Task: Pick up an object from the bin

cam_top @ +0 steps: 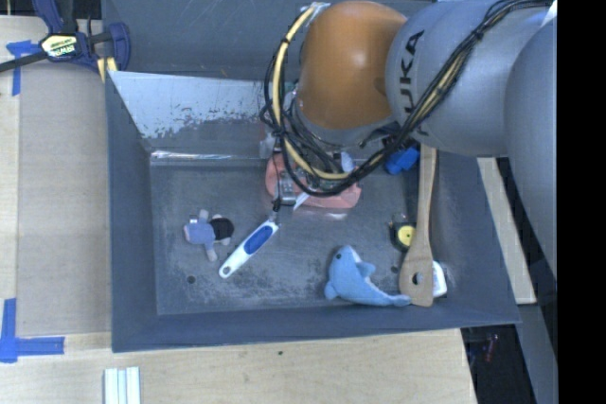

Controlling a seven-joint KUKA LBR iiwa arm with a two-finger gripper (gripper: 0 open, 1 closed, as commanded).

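My gripper (284, 195) reaches down from under the orange wrist cover, near the middle of the bin floor. Its tip sits at the left edge of a flat pink thing (333, 197), most of which is hidden by the arm. A blue and white toothbrush (248, 249) lies slanted just below and left of the gripper, its head close to the tip. Nothing shows as held.
A blue dolphin toy (356, 280) lies at the front of the bin. A wooden spoon (420, 232) stands along the right wall beside a small yellow piece (405, 235). A small blue and black figure (208, 230) lies at the left, and a blue thing (403, 160) by the arm.
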